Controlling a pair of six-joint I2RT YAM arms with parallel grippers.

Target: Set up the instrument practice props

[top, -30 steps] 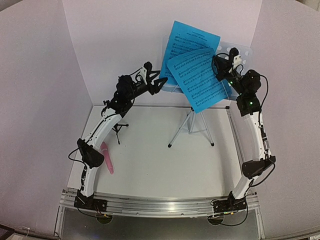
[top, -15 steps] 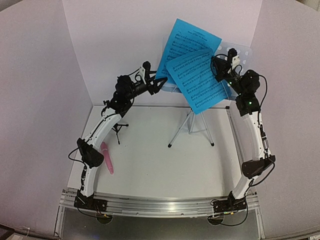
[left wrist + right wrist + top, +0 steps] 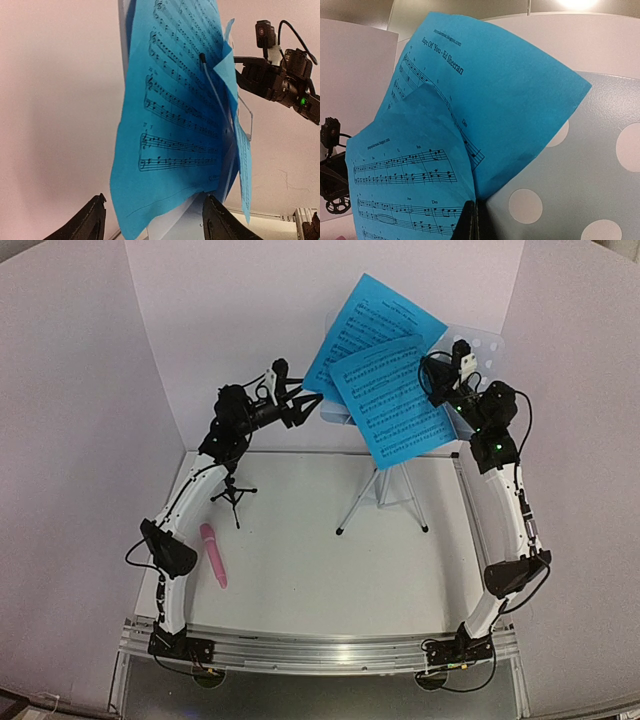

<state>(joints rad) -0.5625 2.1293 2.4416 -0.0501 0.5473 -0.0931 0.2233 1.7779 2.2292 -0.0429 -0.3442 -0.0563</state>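
On white table (image 3: pixel 300 565), pink microphone (image 3: pixel 214 556) near-to-far

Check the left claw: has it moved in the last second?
Yes. The left claw has drawn back leftward, away from the music stand's silver tripod.

Pale blue perforated music stand (image 3: pixel 482 344) on a silver tripod, upright at the back, carries 2 tilted blue pages, front page (image 3: pixel 395 400) overlapping back page (image 3: pixel 368 320). Pink microphone (image 3: pixel 214 555) lies flat at left, near a small upright black tripod holder (image 3: pixel 234 494).

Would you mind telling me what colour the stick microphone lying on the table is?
The microphone is pink, and it shows best in the top external view.
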